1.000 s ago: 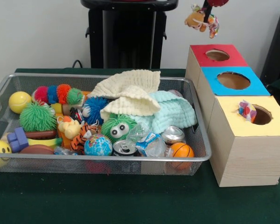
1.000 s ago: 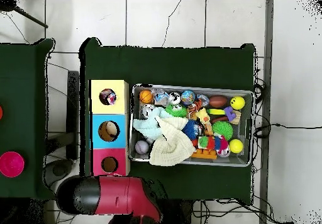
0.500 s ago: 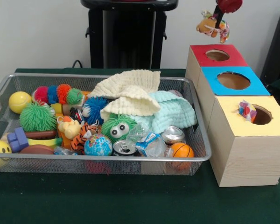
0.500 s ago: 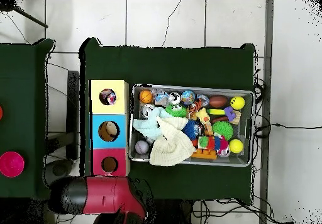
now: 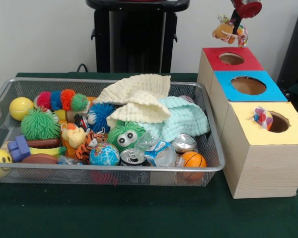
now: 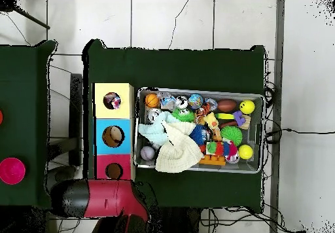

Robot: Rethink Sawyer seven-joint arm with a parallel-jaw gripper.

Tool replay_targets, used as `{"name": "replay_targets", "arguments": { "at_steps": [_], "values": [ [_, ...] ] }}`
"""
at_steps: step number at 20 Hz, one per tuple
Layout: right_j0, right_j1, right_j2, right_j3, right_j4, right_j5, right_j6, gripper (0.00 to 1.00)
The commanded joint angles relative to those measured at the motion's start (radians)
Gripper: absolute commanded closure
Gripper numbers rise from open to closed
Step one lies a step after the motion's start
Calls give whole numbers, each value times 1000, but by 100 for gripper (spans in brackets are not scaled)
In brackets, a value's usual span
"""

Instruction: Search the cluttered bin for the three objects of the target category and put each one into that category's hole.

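The gripper clamps a small plush toy, dangling it up behind the red box, toward 12 o'clock, not yet lined up for release. The mesh bin lies at 9 o'clock of the 3 boxes.

Front view: low, close, looking across the table at the bin on the left and the three boxes on the right, wall behind. Overhead view: high, straight down, farther off, taking in the whole table, floor tiles and the arm at the bottom. Both views share bin and boxes, turned half round against each other.
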Motion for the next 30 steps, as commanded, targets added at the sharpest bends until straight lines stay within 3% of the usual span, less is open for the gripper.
{"name": "replay_targets", "arguments": {
  "at_steps": [1, 6, 13, 19, 30],
  "values": [
    [10, 98, 33, -76, 61, -113, 165, 100],
    [8, 135, 31, -72, 67, -164, 148, 100],
    [41, 165, 22, -99, 103, -161, 185, 100],
    [41, 167, 14, -101, 110, -156, 158, 100],
    [72, 153, -23, -186, 94, -21, 155, 100]
  ]
}}
